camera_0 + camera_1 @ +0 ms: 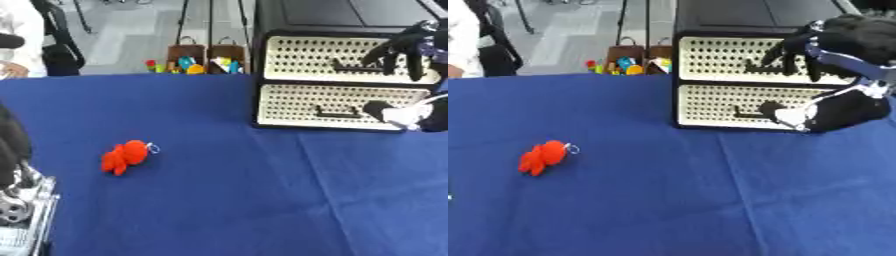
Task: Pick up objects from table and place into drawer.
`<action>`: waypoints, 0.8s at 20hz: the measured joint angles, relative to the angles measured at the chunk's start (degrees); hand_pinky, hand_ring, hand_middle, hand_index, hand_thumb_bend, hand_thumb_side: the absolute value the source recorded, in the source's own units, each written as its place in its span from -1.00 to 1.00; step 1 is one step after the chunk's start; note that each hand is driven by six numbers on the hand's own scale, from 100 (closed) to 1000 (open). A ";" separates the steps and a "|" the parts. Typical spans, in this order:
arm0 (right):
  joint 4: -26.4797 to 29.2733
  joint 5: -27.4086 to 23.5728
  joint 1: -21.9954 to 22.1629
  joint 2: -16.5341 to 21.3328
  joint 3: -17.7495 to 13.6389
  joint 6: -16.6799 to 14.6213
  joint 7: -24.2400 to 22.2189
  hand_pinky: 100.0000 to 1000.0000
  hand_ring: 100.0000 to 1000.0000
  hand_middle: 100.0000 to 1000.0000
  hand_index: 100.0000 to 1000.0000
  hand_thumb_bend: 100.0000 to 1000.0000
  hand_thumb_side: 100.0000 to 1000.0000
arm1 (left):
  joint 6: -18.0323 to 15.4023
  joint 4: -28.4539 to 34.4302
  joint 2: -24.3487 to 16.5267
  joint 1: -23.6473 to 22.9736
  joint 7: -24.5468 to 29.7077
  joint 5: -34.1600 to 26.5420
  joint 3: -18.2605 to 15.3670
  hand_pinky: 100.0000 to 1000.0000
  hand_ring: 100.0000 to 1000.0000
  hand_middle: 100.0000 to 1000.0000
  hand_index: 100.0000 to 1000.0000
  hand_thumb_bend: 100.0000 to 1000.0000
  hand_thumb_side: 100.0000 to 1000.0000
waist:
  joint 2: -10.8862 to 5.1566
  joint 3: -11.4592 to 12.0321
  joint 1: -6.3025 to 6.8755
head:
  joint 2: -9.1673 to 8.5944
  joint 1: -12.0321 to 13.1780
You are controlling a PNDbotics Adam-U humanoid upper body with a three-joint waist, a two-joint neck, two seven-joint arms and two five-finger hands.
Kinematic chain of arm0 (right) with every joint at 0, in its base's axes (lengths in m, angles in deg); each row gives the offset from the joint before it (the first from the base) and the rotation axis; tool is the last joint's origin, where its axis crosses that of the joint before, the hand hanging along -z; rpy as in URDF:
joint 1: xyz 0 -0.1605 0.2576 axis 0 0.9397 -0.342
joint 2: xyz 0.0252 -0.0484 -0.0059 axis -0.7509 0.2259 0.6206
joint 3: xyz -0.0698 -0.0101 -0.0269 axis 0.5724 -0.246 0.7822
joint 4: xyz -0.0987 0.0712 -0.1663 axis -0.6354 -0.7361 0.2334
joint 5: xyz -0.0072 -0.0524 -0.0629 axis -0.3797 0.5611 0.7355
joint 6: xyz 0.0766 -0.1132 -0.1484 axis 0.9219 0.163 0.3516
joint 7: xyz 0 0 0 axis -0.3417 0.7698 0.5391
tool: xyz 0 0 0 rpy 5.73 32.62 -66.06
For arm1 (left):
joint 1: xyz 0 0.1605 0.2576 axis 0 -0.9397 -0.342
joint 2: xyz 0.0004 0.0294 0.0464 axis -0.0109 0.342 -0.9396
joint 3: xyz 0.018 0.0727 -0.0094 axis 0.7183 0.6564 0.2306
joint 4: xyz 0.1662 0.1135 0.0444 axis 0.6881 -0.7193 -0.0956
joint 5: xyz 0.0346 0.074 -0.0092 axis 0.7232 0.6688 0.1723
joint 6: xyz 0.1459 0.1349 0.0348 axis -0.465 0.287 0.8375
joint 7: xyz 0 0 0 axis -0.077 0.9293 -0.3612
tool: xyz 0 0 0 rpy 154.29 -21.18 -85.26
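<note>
Currently my right hand [833, 45] is up at the black two-drawer cabinet with cream perforated fronts [337, 80], fingers curled over toward the dark handle of the upper drawer [346, 60]; whether they have actually hooked it I cannot tell. Both drawers look shut, so I judge the opening step is not done yet.

Small orange-red plush toy with a silver key ring [125, 157] lies on the blue cloth-covered bench [227, 200], toward the left edge, well apart from the cabinet at the far right corner. Nothing touches it.

Left hand [13, 150]: only a dark shape at the left edge of the left eye view; finger state not readable.

Handling judgement: toy looks soft, light, squashy, not fragile. It should give under the fingers rather than slip. Best hold is across the plump body, thumb opposite fingers; the ring is too small to trust. Cloth may bunch if I scrape in low.
</note>
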 measured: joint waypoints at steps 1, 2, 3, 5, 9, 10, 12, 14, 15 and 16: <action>0.00 0.15 -0.30 -0.11 0.06 0.40 -0.64 -0.56 -0.13 0.11 0.71 -0.41 0.26 | 0.02 0.00 0.00 -0.01 0.04 -0.02 0.00 -0.06 0.34 0.34 0.74 0.03 0.59 | 0.00 0.02 -0.01 | -0.07 -0.04; 0.00 0.27 -0.60 -0.28 0.12 0.83 -1.24 -0.56 -0.13 0.11 0.71 -0.41 0.26 | 0.03 0.00 0.00 -0.02 0.08 -0.03 0.00 -0.06 0.34 0.34 0.74 0.03 0.59 | 0.00 0.02 -0.01 | -0.13 -0.06; 0.00 0.47 -0.82 -0.50 0.17 1.24 -1.81 -0.58 -0.14 0.09 0.74 -0.41 0.29 | 0.01 0.00 0.00 -0.02 0.12 -0.04 0.01 -0.06 0.34 0.34 0.74 0.03 0.59 | 0.00 0.02 -0.01 | -0.16 -0.08; 0.00 0.96 -1.15 -0.69 0.26 2.03 -3.03 -0.65 -0.17 -0.02 0.77 -0.43 0.32 | -0.01 0.00 0.00 -0.04 0.15 -0.06 0.01 -0.06 0.34 0.34 0.74 0.03 0.59 | 0.00 0.10 -0.01 | -0.36 -0.10; 0.00 1.31 -1.62 -1.02 0.32 3.41 -5.73 -0.92 -0.36 -0.28 0.79 -0.47 0.36 | -0.03 0.00 0.00 -0.05 0.18 -0.13 0.02 -0.06 0.34 0.33 0.74 0.03 0.59 | 0.01 0.23 -0.04 | -0.46 -0.12; 0.00 1.31 -1.62 -1.04 0.33 3.70 -6.23 -0.92 -0.36 -0.29 0.78 -0.47 0.35 | -0.04 0.00 0.00 -0.05 0.18 -0.18 0.02 -0.06 0.34 0.33 0.73 0.03 0.59 | 0.01 0.24 -0.05 | -0.47 -0.12; 0.00 1.31 -1.63 -1.16 0.34 4.18 -6.91 -0.93 -0.38 -0.32 0.77 -0.48 0.35 | -0.04 0.00 0.00 -0.05 0.19 -0.23 0.02 -0.06 0.34 0.33 0.73 0.03 0.59 | 0.02 0.27 -0.08 | -0.49 -0.12; -0.02 1.31 -1.82 -1.46 0.35 4.57 -7.31 -0.94 -0.40 -0.34 0.77 -0.48 0.34 | -0.05 0.00 0.01 -0.05 0.20 -0.28 0.05 -0.06 0.34 0.32 0.72 0.03 0.59 | 0.03 0.28 -0.17 | -0.70 -0.12; -0.06 1.30 -2.06 -1.55 0.39 4.69 -7.42 -0.95 -0.41 -0.36 0.77 -0.48 0.32 | -0.05 0.00 0.01 -0.05 0.20 -0.29 0.08 -0.06 0.34 0.32 0.72 0.02 0.59 | 0.04 0.31 -0.21 | -0.80 -0.12; -0.20 1.30 -2.23 -1.59 0.42 4.80 -7.51 -0.95 -0.42 -0.37 0.77 -0.49 0.32 | -0.06 0.00 0.01 -0.05 0.20 -0.30 0.14 -0.06 0.34 0.32 0.72 0.02 0.59 | 0.04 0.34 -0.25 | -0.90 -0.12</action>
